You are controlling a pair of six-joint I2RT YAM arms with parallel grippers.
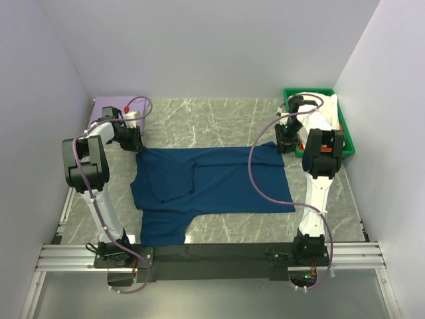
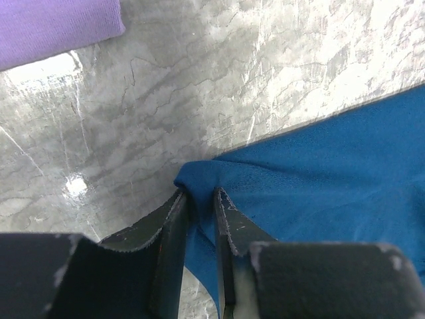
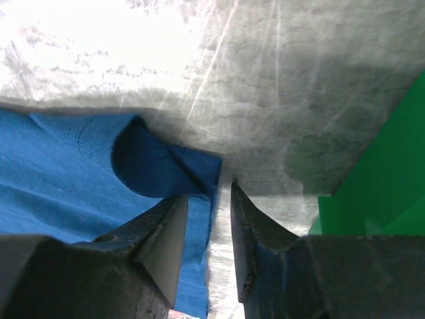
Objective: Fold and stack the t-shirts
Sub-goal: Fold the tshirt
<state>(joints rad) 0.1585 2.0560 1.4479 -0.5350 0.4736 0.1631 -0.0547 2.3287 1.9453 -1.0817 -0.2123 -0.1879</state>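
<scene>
The navy blue t-shirt (image 1: 219, 183) lies spread on the marble table, one sleeve folded in over its body; no print shows. My left gripper (image 1: 131, 141) is at its far left corner, closing on a pinch of the blue cloth (image 2: 332, 173) between its fingers (image 2: 199, 193). My right gripper (image 1: 287, 143) is at the far right corner. Its jaws (image 3: 209, 189) stand apart, with the shirt's corner (image 3: 60, 173) hanging beside the left finger and a gap to the right finger. The pale lavender t-shirt (image 1: 106, 106) lies at the back left, also in the left wrist view (image 2: 53, 23). The white and orange-red t-shirts cannot be made out.
The green plastic bin (image 1: 312, 91) stands at the back right, just right of my right gripper, its wall close in the right wrist view (image 3: 385, 173). White walls enclose the table on three sides. Bare marble (image 1: 212, 119) lies beyond the shirt.
</scene>
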